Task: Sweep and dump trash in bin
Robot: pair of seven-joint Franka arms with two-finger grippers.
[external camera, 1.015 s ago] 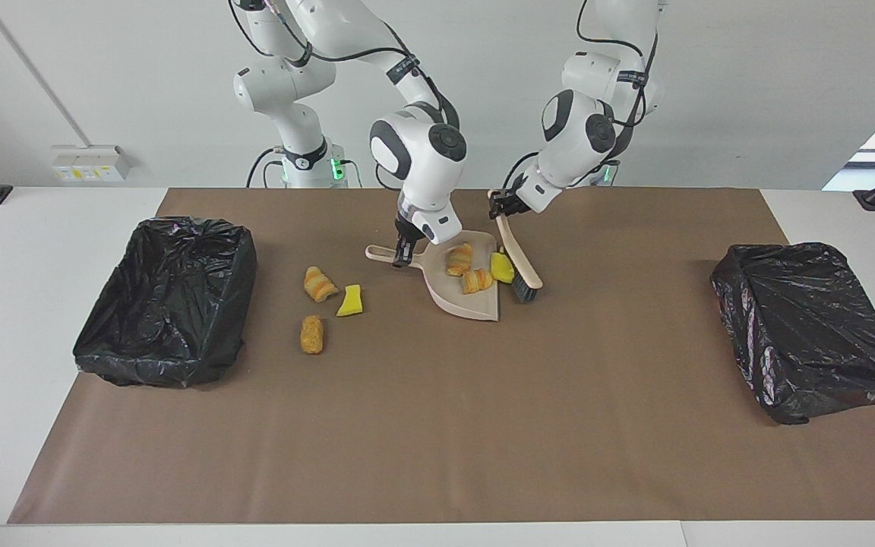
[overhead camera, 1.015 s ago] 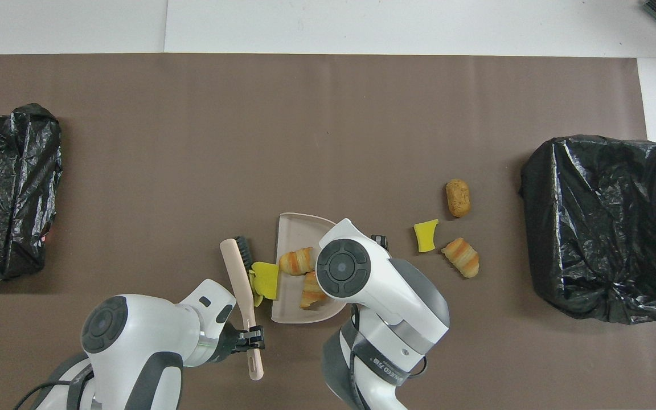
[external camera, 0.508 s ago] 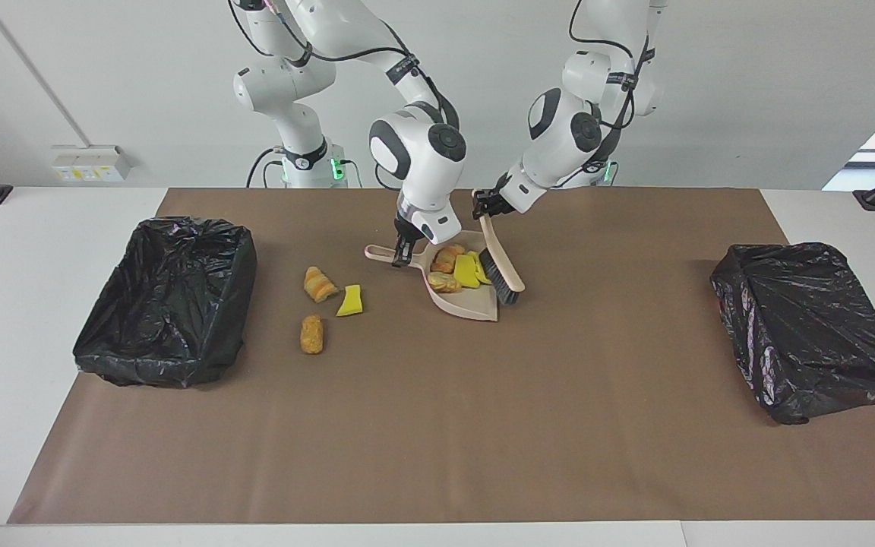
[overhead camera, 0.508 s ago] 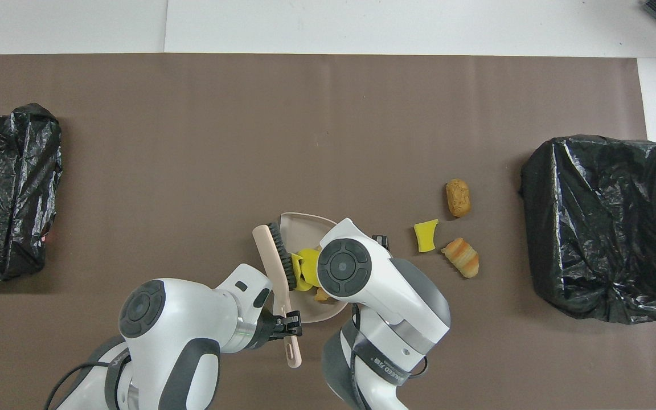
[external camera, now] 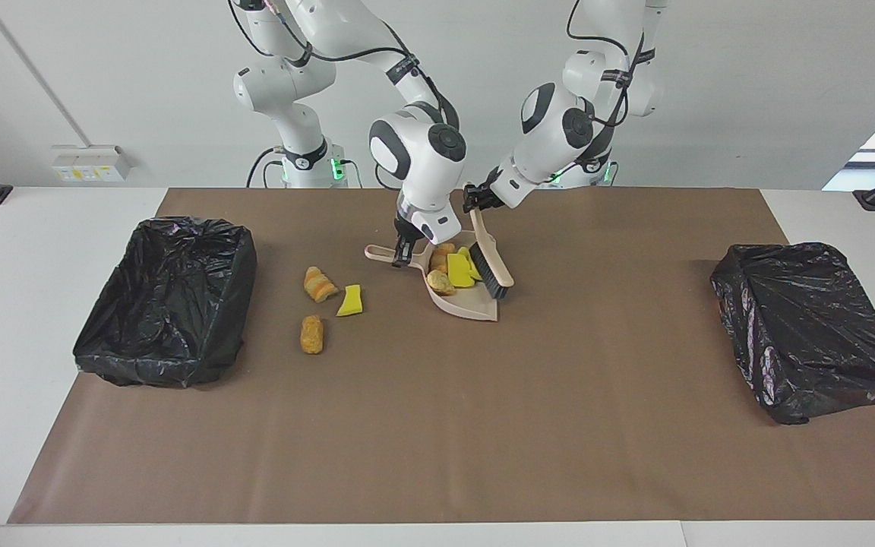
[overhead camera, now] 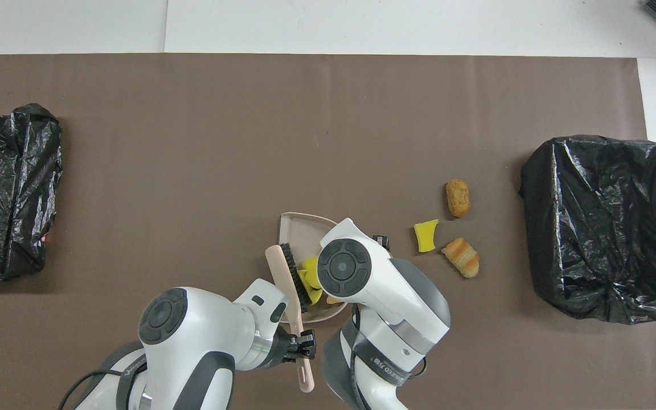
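Note:
A beige dustpan (external camera: 475, 308) lies on the brown mat, and my right gripper (external camera: 404, 257) is shut on its handle. Inside it sit yellow sponge pieces (external camera: 459, 270) and golden-brown trash lumps (external camera: 441, 282), bunched toward the handle end. My left gripper (external camera: 475, 200) is shut on the handle of a beige brush (external camera: 492, 262), whose black bristles rest in the pan against the scraps. Three pieces of trash lie loose on the mat toward the right arm's end: a striped bread piece (external camera: 318, 283), a yellow sponge chunk (external camera: 350, 301) and a brown lump (external camera: 311, 334). From overhead, the right arm hides much of the pan (overhead camera: 299, 225).
A bin lined with a black bag (external camera: 168, 296) stands at the right arm's end of the mat, close to the loose scraps. A second black-bagged bin (external camera: 810, 327) stands at the left arm's end. The brown mat (external camera: 437, 441) covers most of the white table.
My left gripper has drawn the brush across the pan toward the right arm's end, pushing the sponge pieces and bread lumps deeper in. The right gripper and the dustpan have stayed put.

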